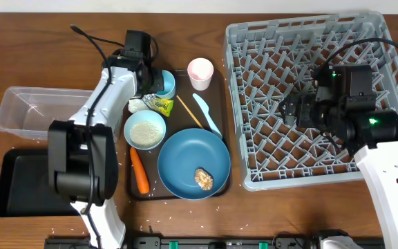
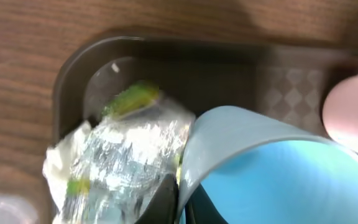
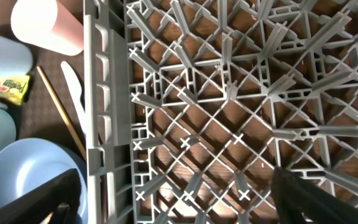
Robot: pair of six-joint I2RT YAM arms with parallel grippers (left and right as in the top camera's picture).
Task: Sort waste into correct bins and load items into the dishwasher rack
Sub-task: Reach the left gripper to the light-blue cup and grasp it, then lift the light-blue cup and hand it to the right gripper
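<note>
My left gripper [image 2: 182, 202] is shut on the wall of the light-blue cup [image 2: 272, 168], with one finger inside the rim and one outside. The cup [image 1: 166, 84] stands at the back left of the brown serving tray [image 1: 221, 90]. Crumpled silver foil [image 2: 123, 155] and a yellow-green snack wrapper [image 1: 161, 105] lie right beside it. My right gripper [image 3: 182, 199] hangs open over the grey dishwasher rack [image 1: 302, 28], holding nothing. On the tray are the pinkish-white cup [image 1: 200, 72], a pale-blue bowl [image 1: 144, 129] of rice, and the dark-blue plate [image 1: 185, 159] with a brown food lump [image 1: 203, 178].
An orange carrot [image 1: 139, 171], a pale utensil [image 1: 206, 114] and a wooden stick [image 1: 189, 112] also lie on the tray. The clear tub [image 1: 26, 111] and black tray [image 1: 19, 183] sit at the far left. Rice grains are in the pale-blue bowl.
</note>
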